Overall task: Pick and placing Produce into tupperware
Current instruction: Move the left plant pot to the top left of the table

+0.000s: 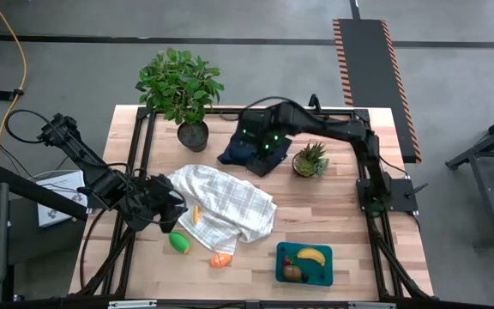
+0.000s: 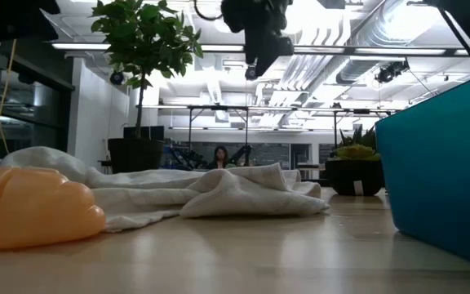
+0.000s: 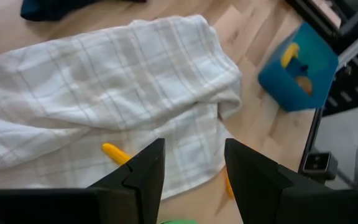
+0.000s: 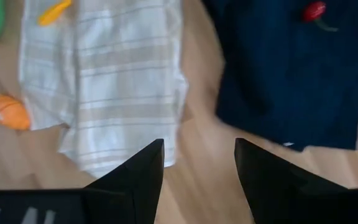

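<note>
Wooden tabletop [image 1: 316, 227] is carrying a white checked cloth [image 1: 225, 202] at its middle. Left of the cloth, the left gripper [image 1: 171, 209] is hovering with fingers apart and empty, a green piece [image 1: 179, 243] and an orange piece [image 1: 220, 259] lying just below. Above the cloth, the right gripper [image 1: 260, 148] is hanging over a navy cloth [image 1: 245, 150], fingers apart, empty. Right and below, the teal tupperware [image 1: 304, 263] is holding a banana [image 1: 311, 255].

Grey concrete floor [image 1: 230, 21] around table; striped ramp [image 1: 376, 77] behind — bright ceiling lights [image 2: 317, 61], exposed ducts overhead.
</note>
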Tool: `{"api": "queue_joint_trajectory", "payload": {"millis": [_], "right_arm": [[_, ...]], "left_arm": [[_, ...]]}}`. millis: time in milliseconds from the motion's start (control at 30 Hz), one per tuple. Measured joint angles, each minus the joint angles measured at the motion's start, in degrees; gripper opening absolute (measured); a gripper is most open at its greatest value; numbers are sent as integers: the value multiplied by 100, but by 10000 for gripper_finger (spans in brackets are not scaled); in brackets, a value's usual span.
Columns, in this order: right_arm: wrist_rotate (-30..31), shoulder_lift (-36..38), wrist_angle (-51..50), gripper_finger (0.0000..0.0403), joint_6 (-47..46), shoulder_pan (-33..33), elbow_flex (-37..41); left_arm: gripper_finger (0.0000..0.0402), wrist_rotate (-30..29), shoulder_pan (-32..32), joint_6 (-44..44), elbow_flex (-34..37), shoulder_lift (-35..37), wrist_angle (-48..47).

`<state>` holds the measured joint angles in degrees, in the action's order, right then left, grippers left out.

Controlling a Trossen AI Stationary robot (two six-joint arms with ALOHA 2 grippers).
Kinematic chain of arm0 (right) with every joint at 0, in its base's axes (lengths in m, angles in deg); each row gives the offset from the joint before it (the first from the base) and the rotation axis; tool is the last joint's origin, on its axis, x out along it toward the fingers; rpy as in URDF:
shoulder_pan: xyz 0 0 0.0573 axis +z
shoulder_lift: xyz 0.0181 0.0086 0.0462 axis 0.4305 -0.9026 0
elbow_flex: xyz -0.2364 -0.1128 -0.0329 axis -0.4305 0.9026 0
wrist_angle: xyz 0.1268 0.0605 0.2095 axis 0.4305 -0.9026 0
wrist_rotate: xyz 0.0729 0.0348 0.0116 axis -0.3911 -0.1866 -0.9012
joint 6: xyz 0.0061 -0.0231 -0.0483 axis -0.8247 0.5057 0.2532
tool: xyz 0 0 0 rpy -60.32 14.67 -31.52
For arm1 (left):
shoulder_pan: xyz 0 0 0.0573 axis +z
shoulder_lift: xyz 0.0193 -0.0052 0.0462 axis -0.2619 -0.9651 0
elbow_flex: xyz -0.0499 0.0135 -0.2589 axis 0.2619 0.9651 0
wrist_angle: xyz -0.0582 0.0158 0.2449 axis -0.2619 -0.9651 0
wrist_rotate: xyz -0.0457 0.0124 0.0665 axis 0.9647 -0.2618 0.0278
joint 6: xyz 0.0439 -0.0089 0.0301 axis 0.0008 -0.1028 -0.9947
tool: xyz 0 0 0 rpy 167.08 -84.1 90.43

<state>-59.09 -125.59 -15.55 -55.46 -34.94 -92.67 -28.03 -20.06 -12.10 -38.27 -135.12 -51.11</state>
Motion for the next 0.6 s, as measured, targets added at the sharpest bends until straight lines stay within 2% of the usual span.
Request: {"api": "queue_joint_trajectory", "payload": {"millis": [600], "right_arm": [[-15,0,-111,188,1546,-1292,0]], "left_arm": [[156,-745,2,932,0,0,1]]}}
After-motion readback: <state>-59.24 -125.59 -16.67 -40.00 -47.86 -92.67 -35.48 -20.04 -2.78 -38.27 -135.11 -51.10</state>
